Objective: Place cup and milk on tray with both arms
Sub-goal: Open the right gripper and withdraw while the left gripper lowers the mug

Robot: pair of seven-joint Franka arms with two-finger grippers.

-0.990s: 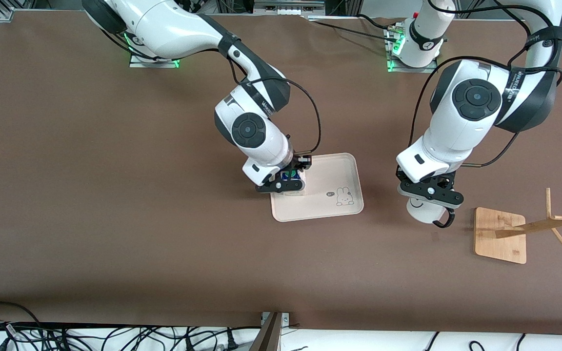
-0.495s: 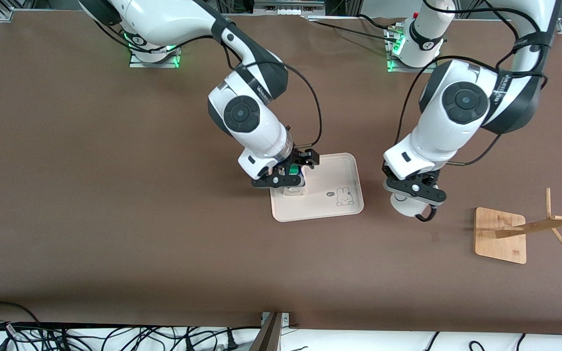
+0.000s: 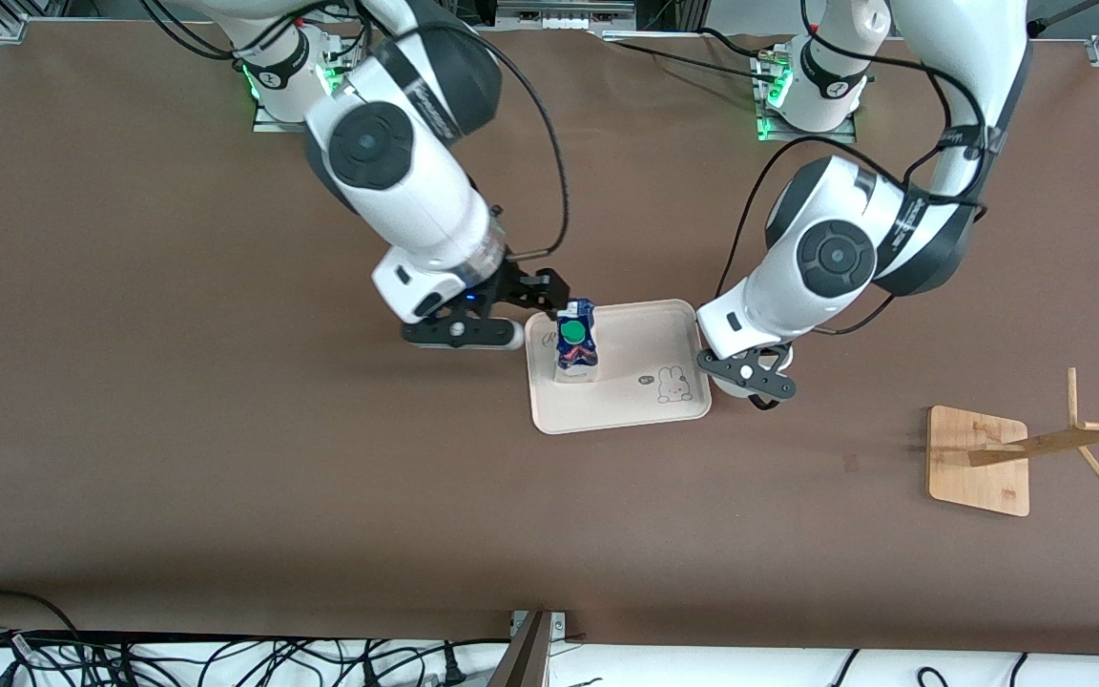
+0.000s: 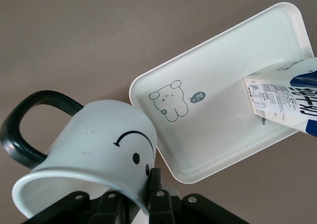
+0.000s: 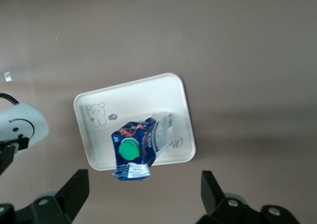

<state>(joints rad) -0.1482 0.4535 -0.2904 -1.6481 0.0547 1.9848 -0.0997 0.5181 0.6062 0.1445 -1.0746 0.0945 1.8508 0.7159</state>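
Note:
The milk (image 3: 575, 343) stands upright on the tray (image 3: 645, 334), at the end toward the right arm. It also shows in the right wrist view (image 5: 136, 149), with the tray (image 5: 148, 92) under it. My right gripper (image 3: 504, 320) is open and empty, up in the air over the table just beside that tray end; its jaws (image 5: 143, 194) stand wide apart. My left gripper (image 3: 750, 377) is shut on the rim of the cup (image 4: 99, 144), tilted, over the table at the tray's (image 4: 218, 110) other end. One finger (image 4: 157, 184) presses the cup's wall.
A wooden stand with a flat base (image 3: 979, 458) and slanted pegs is on the table toward the left arm's end, nearer the front camera than the tray. Cables run along the table's front edge.
My right gripper let go of the milk, opened, and rose away toward the right arm's end. My left gripper carried the cup from near the wooden stand up to the tray's edge.

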